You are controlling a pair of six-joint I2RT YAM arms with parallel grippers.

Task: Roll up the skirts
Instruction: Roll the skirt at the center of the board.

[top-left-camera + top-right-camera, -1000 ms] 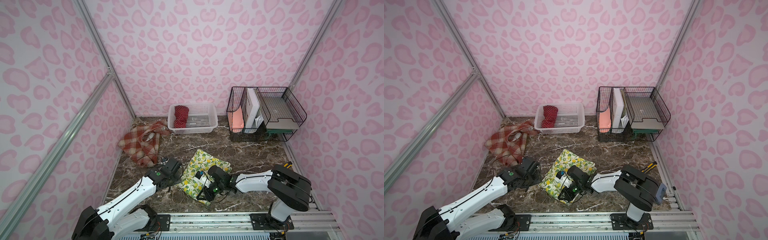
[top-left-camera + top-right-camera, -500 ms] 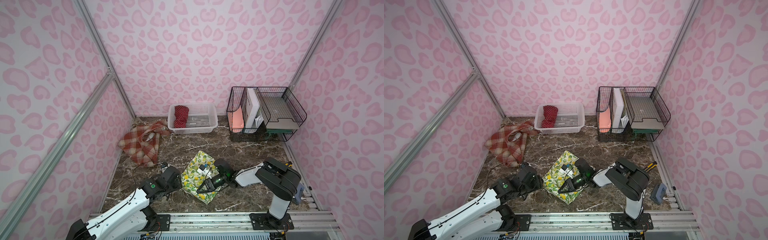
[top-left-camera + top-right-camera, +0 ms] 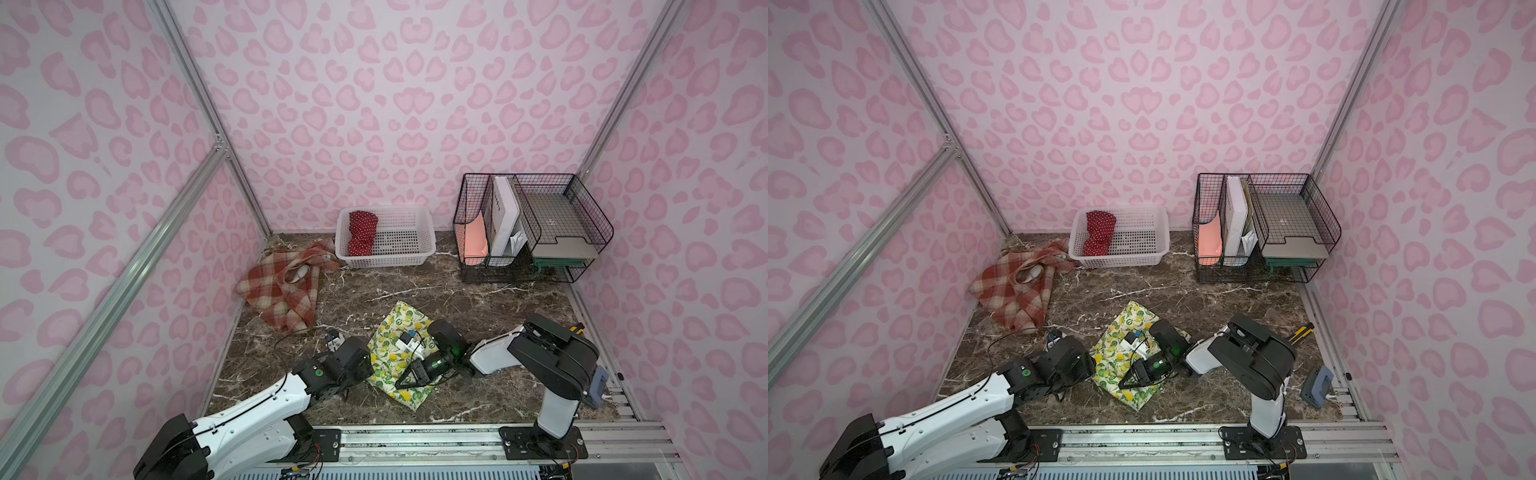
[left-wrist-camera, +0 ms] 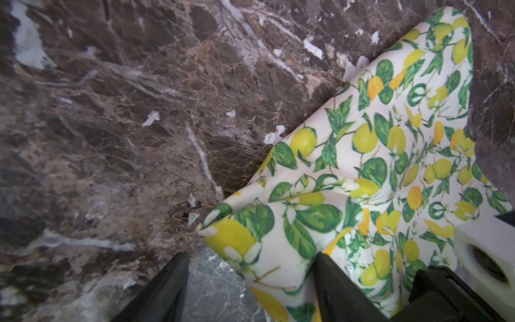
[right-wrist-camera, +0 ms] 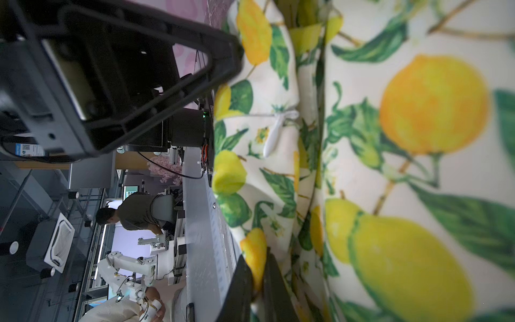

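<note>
The lemon-print skirt (image 3: 395, 332) (image 3: 1121, 361) lies folded at the front middle of the marble table. My right gripper (image 3: 401, 384) (image 5: 257, 278) is shut on a fold of it near its front edge. My left gripper (image 3: 368, 368) (image 4: 250, 267) is open at the skirt's left edge (image 4: 348, 181), one finger over the cloth and the other over bare marble. The plaid skirt (image 3: 286, 286) (image 3: 1017, 291) lies crumpled at the back left. The red polka-dot skirt (image 3: 362, 232) (image 3: 1098, 232) sits rolled in the left end of the white basket (image 3: 411, 259).
A black wire organizer (image 3: 582, 199) with folders and trays stands at the back right. A blue-grey block (image 3: 1316, 386) and a yellow-black tool (image 3: 1300, 332) lie by the right wall. The arms' metal rail (image 3: 415, 436) runs along the front edge.
The right gripper has drawn the lemon skirt's fold slightly toward the back, so the skirt looks narrower. The left gripper dropped toward the front, came to the skirt's left edge and opened wider.
</note>
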